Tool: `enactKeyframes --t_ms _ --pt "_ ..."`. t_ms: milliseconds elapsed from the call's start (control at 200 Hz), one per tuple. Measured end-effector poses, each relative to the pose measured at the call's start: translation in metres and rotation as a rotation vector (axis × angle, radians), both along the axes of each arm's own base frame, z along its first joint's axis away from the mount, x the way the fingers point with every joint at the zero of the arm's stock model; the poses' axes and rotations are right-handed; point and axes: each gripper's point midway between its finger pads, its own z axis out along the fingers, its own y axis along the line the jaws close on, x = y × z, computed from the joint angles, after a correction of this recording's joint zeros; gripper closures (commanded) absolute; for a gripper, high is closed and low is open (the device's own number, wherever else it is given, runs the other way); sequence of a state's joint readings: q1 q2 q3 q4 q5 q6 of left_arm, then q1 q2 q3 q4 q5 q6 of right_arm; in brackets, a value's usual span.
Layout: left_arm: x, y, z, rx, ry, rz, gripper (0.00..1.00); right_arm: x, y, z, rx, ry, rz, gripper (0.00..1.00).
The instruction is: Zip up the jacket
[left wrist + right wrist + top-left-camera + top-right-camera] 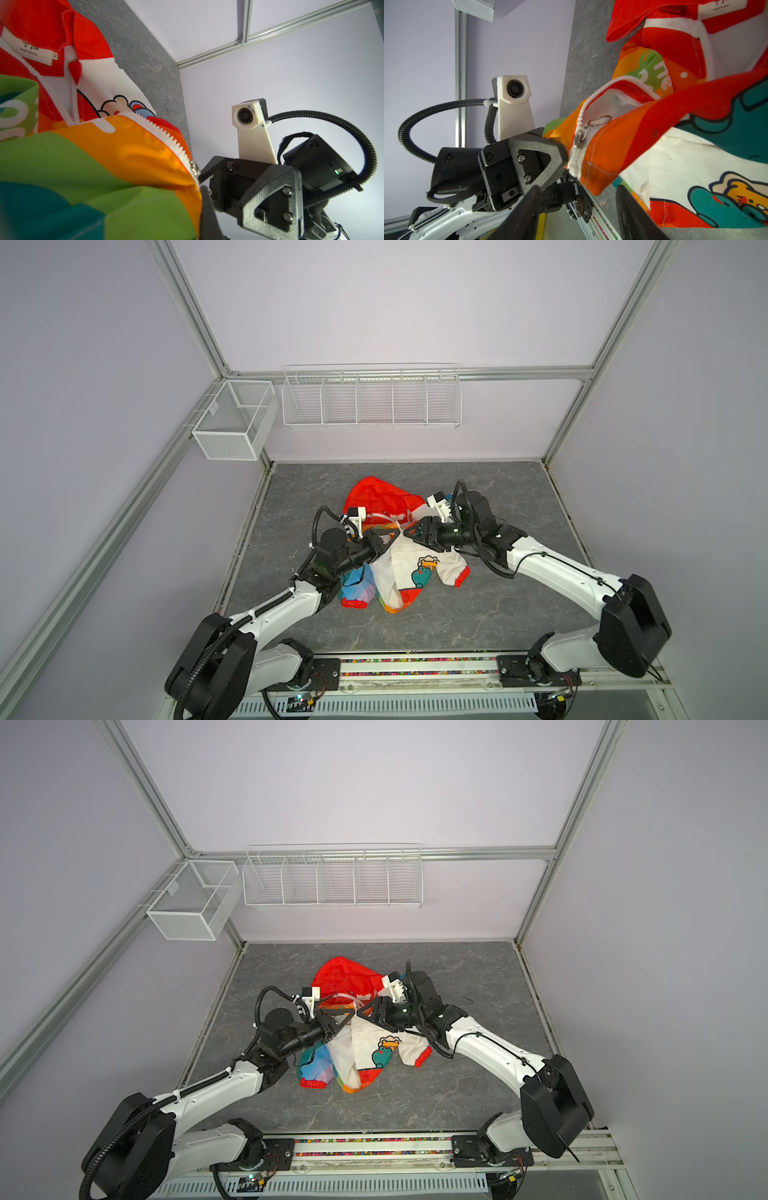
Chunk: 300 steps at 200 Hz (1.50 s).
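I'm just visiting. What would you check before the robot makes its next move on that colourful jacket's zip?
1. Left gripper shut on the rainbow-striped jacket's zipper edge: ok.
2. Right gripper open, ready to grasp: ok.
3. Metal slider with ring pull exposed: ok.
4. Both white tooth rows engaged in the slider: cannot tell.
5. Jacket lying flat: not ok, bunched up.

Lab cell: aluminium frame (519, 374), bare walls (395, 302), wire baskets (372, 400).
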State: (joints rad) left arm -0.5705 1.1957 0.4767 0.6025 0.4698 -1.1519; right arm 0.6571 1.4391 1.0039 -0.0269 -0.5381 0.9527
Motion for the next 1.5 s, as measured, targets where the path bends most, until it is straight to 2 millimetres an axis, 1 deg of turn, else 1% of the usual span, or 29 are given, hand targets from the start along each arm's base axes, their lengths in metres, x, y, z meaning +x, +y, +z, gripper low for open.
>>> enactKeyframes --t_ms 60,210,340,425,550,585,615,685,700,760,805,905,1010,1190,1500 --pt "0.000 0.000 0.000 -0.003 0.002 0.000 1.00 0.002 0.001 -0.004 -0.004 0.010 -0.009 0.51" --pt "-0.002 0.001 0.000 -0.012 0.006 0.001 1.00 0.007 0.000 -0.007 -0.010 0.019 -0.034 0.53" --pt "-0.002 0.001 0.001 -0.017 0.008 0.000 1.00 0.009 0.000 -0.005 -0.004 0.017 -0.049 0.63" --pt "-0.002 0.001 0.001 -0.019 0.008 0.000 1.00 0.011 0.001 -0.004 0.004 0.015 -0.057 0.73" --pt "-0.003 0.001 0.001 -0.023 0.012 0.000 1.00 0.015 0.003 -0.004 0.015 0.018 -0.064 0.93" --pt "-0.003 0.001 0.001 -0.026 0.017 0.001 1.00 0.016 0.004 -0.005 0.019 0.024 -0.066 0.93" --pt "-0.003 0.002 0.001 -0.031 0.021 0.003 0.96 0.016 0.005 -0.006 0.023 0.032 -0.069 0.93" --pt "-0.003 0.003 0.001 -0.042 0.026 0.010 0.75 0.017 0.006 -0.006 0.036 0.036 -0.071 0.93" --pt "-0.003 0.003 0.001 -0.050 0.033 0.014 0.73 0.017 0.006 -0.006 0.038 0.036 -0.071 0.93" --pt "-0.004 0.002 0.000 -0.063 0.045 0.018 0.66 0.017 0.007 -0.006 0.047 0.038 -0.075 0.93" --pt "-0.006 0.001 -0.001 -0.075 0.058 0.021 0.64 0.017 0.007 -0.006 0.055 0.039 -0.076 0.93" --pt "-0.009 0.000 -0.005 -0.085 0.077 0.034 0.64 0.016 0.009 -0.007 0.068 0.044 -0.075 0.93" --pt "-0.010 -0.001 -0.007 -0.095 0.091 0.055 0.71 0.012 0.014 -0.005 0.080 0.047 -0.062 0.93" --pt "-0.006 0.004 -0.006 -0.129 0.089 0.102 0.77 0.009 0.019 -0.003 0.092 0.043 -0.049 0.93" --pt "-0.003 0.011 -0.007 -0.142 0.092 0.151 0.76 0.002 0.024 -0.002 0.096 0.042 -0.030 0.93"
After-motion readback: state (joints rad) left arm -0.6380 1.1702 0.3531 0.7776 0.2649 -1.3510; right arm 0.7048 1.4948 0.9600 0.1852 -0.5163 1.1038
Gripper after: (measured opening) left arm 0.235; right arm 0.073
